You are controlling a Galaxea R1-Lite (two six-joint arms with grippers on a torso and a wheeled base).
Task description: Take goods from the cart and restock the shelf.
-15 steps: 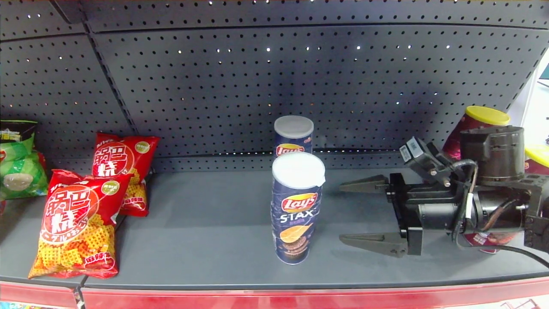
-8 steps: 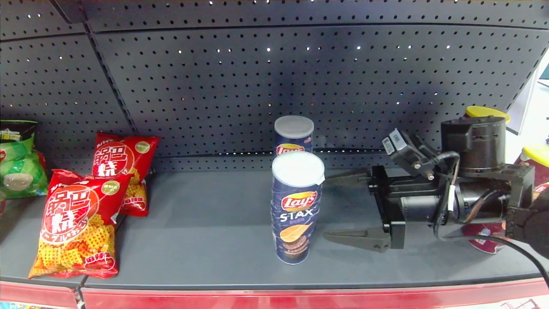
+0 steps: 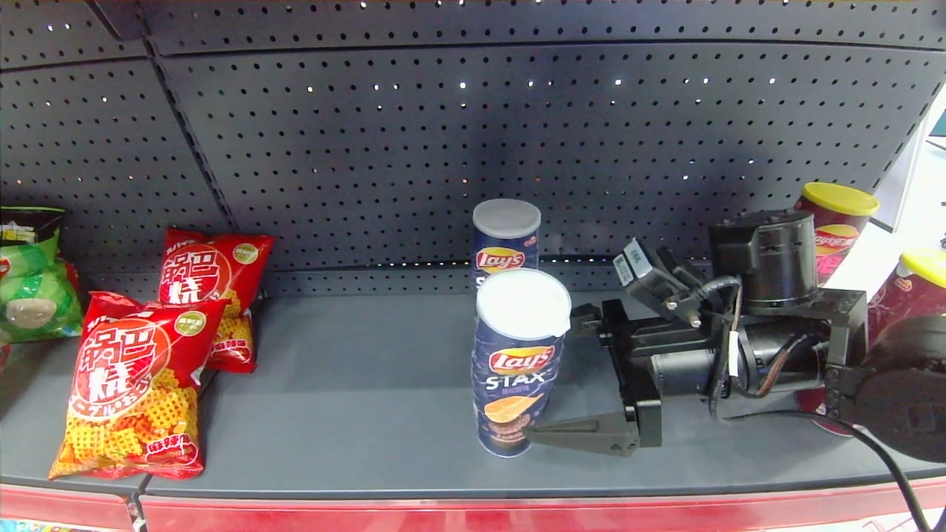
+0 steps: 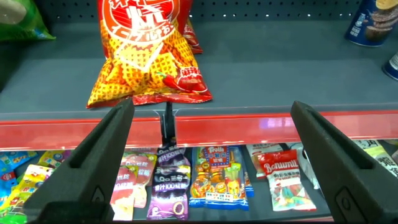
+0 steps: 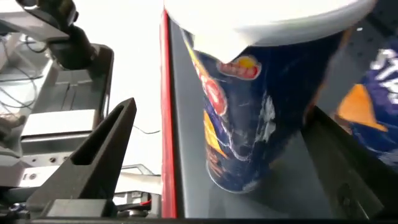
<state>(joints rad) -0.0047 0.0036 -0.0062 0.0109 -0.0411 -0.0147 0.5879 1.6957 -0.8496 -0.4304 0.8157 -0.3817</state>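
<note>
1. Front crisp can (image 3: 517, 362) stands upright on the grey shelf (image 3: 355, 414), close to the front edge and about mid-width. A rear can (image 3: 506, 236) of the same kind is just behind it at 12 o'clock.
2. Right jaws reach in from the can's 3 o'clock side and are spread wide around it. One sits behind the can and the other low across its front, near the base. I cannot tell whether either touches the wall.
3. Left jaws are also spread and hold nothing. They hang before the shelf's red front lip (image 4: 249, 121), with a red snack bag (image 4: 146, 56) beyond it.
4. The step in hand looks like taking hold of the front can to square it in its row.
5. To do it well:
   - Centre the can between the jaws before closing.
   - Grip nearer mid-height than the base, so it cannot tip.
   - Squeeze lightly, since the tube wall likely dents.
   - Keep clear of the rear can.
6. Labels:
   - The front can has a dark blue wrap with a red oval logo, a bold white word beneath, pictured crisps and a white lid (image 3: 523, 301).
   - The snack bags (image 3: 133, 391) at 9 o'clock bear large white characters.
   - The maroon cans (image 3: 839, 214) at 3 o'clock have yellow lids.
   - The print itself is not copied here.
</note>
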